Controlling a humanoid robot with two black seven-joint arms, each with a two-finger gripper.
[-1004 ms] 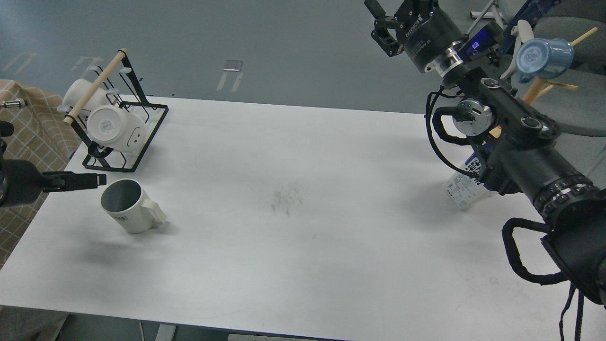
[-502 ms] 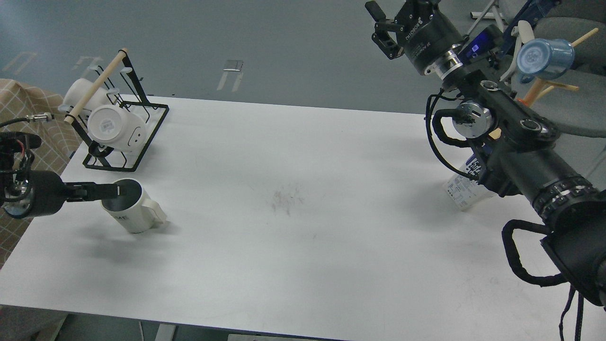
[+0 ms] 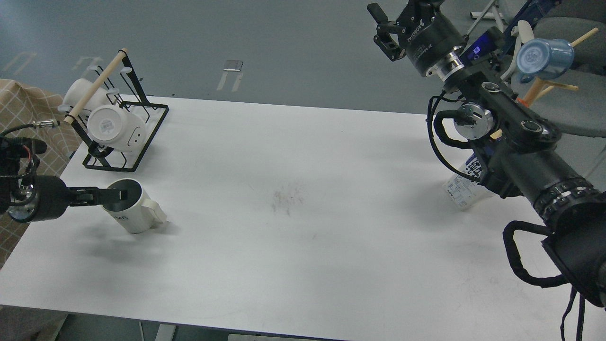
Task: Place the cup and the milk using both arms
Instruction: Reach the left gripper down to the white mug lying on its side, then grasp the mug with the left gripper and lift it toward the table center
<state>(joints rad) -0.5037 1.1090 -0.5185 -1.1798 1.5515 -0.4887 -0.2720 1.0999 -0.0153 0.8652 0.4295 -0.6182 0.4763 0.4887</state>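
Note:
A white mug (image 3: 135, 213) with a grey inside stands at the table's left, handle to the right. My left gripper (image 3: 120, 194) comes in steeply down from the left, and its tip lies over the mug's mouth at the near-left rim; its fingers merge into one dark bar. A white milk carton (image 3: 460, 190) with blue print leans at the right, mostly hidden behind my right arm. My right gripper (image 3: 382, 26) is raised high beyond the table's far edge, fingers apart and empty.
A black wire rack (image 3: 142, 142) with a wooden bar holds two white mugs (image 3: 113, 127) at the back left. A blue mug (image 3: 544, 57) hangs on a wooden stand at the back right. A checked cloth (image 3: 28, 113) lies left of the table (image 3: 303, 227).
My left gripper has moved right and slightly down, from beside the rack to the mug's mouth. The right gripper has drifted slightly right; mug and carton have not moved.

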